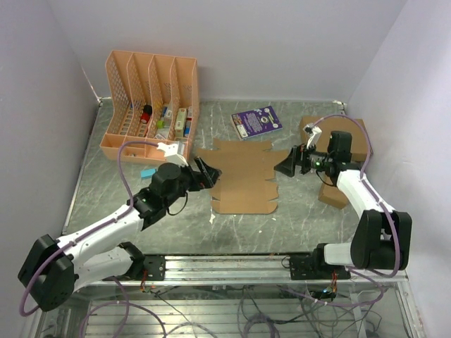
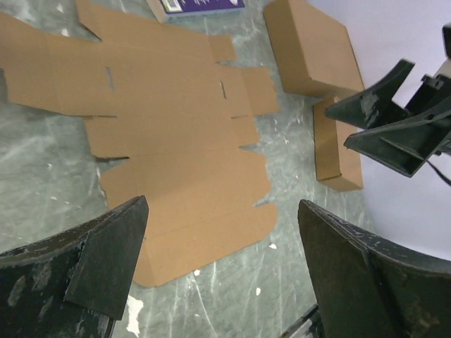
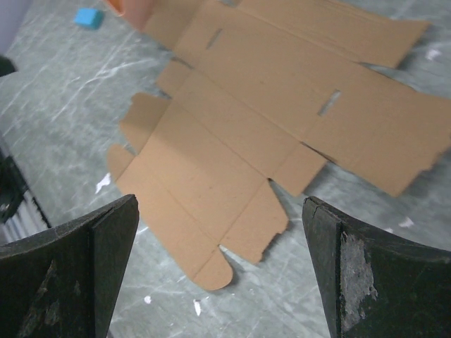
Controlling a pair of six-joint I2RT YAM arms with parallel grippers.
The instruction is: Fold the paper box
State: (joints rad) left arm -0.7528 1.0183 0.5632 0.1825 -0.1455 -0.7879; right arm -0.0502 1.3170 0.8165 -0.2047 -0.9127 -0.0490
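Note:
The paper box [image 1: 243, 177] is a flat brown die-cut sheet with creases, slots and tabs, lying in the middle of the table. It also shows in the left wrist view [image 2: 169, 127] and the right wrist view [image 3: 282, 105]. My left gripper [image 1: 208, 172] is open and empty, hovering just left of the sheet's left edge. In its own view [image 2: 222, 211] the jaws stand wide apart above the sheet's near corner. My right gripper [image 1: 287, 163] is open and empty, just right of the sheet's right edge. In its own view [image 3: 220, 204] it hovers over the tabs.
A peach desk organizer [image 1: 151, 98] with small items stands at the back left. A purple booklet [image 1: 256, 121] lies behind the sheet. A larger brown box [image 1: 352, 141] and a small oblong carton [image 1: 331, 196] sit under the right arm. A small blue piece [image 1: 146, 172] lies at the left.

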